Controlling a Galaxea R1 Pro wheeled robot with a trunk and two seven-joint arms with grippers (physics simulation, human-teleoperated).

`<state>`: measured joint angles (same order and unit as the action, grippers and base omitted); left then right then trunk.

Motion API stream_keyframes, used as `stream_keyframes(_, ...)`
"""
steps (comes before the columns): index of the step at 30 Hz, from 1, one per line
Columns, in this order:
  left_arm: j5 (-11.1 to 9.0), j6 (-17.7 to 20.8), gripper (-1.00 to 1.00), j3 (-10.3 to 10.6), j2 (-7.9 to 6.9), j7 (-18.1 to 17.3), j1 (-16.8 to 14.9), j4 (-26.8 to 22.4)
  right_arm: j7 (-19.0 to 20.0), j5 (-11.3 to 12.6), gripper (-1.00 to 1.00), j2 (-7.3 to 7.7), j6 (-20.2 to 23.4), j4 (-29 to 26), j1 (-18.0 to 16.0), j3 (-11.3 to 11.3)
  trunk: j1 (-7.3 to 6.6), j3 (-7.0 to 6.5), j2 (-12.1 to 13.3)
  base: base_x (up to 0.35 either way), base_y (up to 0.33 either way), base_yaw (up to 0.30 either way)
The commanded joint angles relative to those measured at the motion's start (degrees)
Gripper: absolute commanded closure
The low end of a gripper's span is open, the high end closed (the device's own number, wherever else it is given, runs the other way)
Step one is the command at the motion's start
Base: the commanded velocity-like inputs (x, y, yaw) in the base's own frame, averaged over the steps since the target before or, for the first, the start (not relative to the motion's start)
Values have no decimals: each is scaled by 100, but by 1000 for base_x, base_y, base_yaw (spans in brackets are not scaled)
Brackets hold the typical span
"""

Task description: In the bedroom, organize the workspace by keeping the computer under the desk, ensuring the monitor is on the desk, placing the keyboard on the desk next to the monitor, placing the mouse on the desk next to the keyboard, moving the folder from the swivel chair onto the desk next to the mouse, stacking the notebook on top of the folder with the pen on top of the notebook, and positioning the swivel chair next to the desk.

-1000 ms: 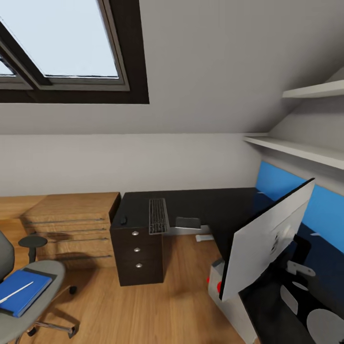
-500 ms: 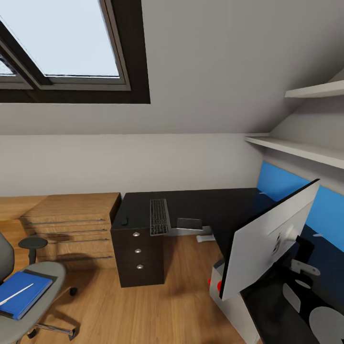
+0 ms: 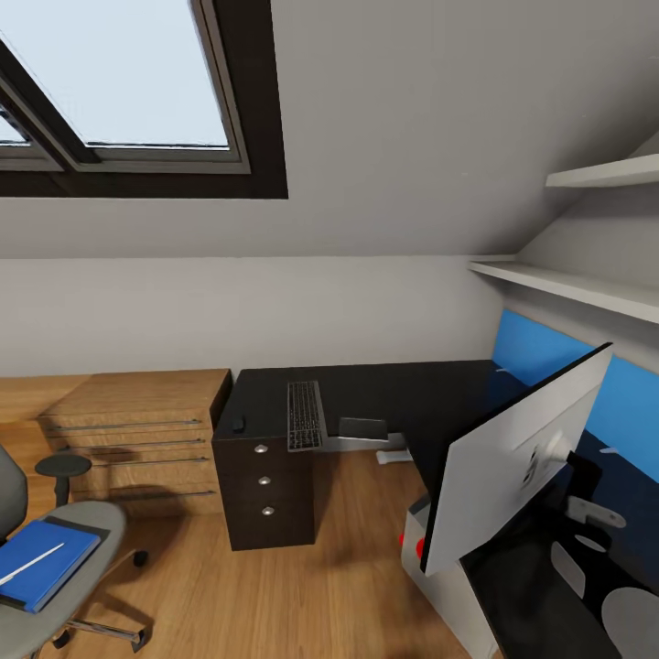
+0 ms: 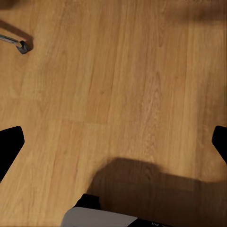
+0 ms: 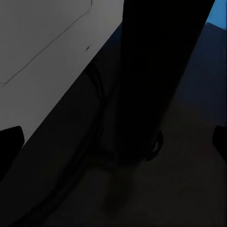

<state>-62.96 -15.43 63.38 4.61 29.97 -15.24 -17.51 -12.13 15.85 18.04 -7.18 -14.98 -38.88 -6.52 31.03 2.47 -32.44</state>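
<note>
Several parts of the task look settled, judging by how things lie: the keyboard [image 3: 305, 415] lies on the black surface [image 3: 403, 394] above the drawer unit [image 3: 265, 494], and the mouse [image 3: 237, 423] sits just beside it near the surface's corner; the monitor [image 3: 508, 458] stands on the nearer wing of the same surface, its pale back toward the head camera, well apart from the keyboard, so whether that counts as "next to" is doubtful. A pale box with a red spot [image 3: 416, 540], probably the computer, shows below the surface's edge under the monitor.

What is left sits on the swivel chair [image 3: 55, 567], which stands apart from the surface beside the light-wood chest [image 3: 137, 430]; a blue flat item [image 3: 41, 558] lies on its seat with the pen [image 3: 32, 561] on top; whether it is the folder, the notebook or both stacked cannot be told. These must go to the surface beside the mouse, and the chair must be drawn in.

The left end effector [image 4: 113, 146] hangs over bare wood floor [image 4: 118, 71], fingers wide and holding nothing; the right end effector [image 5: 113, 146] is likewise spread wide and empty, close to the monitor's dark stem [image 5: 151, 71].
</note>
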Motion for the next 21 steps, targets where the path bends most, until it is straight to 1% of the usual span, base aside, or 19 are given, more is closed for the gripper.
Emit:
stream_keyframes(1, -58, -31, -100, 44, -2, 16, -7, -13, -3, 73, -100, 17, -26, -6, -5, 6, 3, 12, -10, 0, 0, 0)
stream_keyframes(3, -58, -31, -100, 40, -6, 15, -8, -34, -5, 80, -100, 37, -24, -12, -5, 5, 3, 12, -10, 0, 0, 0)
stream_keyframes(5, -54, -26, -100, 33, -11, 31, -12, -158, -7, 91, -100, 59, -22, -17, -5, 3, 3, 12, -10, 0, 0, 0)
stream_keyframes(8, -46, 19, -100, 20, -78, 78, -44, -602, -3, 159, -100, 69, -21, -30, -5, -25, 3, 12, -10, 0, 0, 0)
stream_keyframes(10, -45, 98, -100, 13, -179, 124, -86, -942, -2, 251, -100, 65, -22, -48, -5, -80, 3, 12, -10, 0, 0, 0)
stream_keyframes(11, -43, 285, -100, 6, -306, 189, -122, -1349, -1, 366, -100, 60, -24, -69, -5, -149, 3, 12, -10, 0, 0, 0)
stream_keyframes(13, -44, 604, -100, -20, -451, 282, -149, -1817, 0, 470, -100, 57, -24, -89, -5, -202, 3, 12, -10, 0, 0, 0)
stream_keyframes(15, -46, 1021, -100, -133, -603, 407, -172, -2328, 0, 537, -100, 54, -26, -110, -5, -236, 3, 12, -10, 0, 0, 0)
stream_keyframes(16, -46, 1483, -100, -381, -749, 552, -191, -2854, 2, 580, -100, 53, -27, -136, -5, -255, 3, 12, -10, 0, 0, 0)
stream_keyframes(17, -45, 1713, -100, -545, -811, 623, -198, -3109, 3, 595, -100, 54, -27, -154, -5, -262, 3, 12, -10, 0, 0, 0)
stream_keyframes(19, -40, 2148, -100, -929, -898, 747, -207, -3572, 4, 615, -100, 53, -28, -204, -5, -271, 3, 12, -10, 0, 0, 0)
stream_keyframes(20, -37, 2554, -100, -1322, -953, 829, -214, -3943, 2, 627, -100, 52, -25, -279, -5, -277, 3, 12, -10, 0, 0, 0)
stream_keyframes(21, -36, 2750, -100, -1506, -970, 858, -216, -4089, 2, 631, -100, 53, -26, -324, -5, -281, 3, 12, -10, 0, 0, 0)
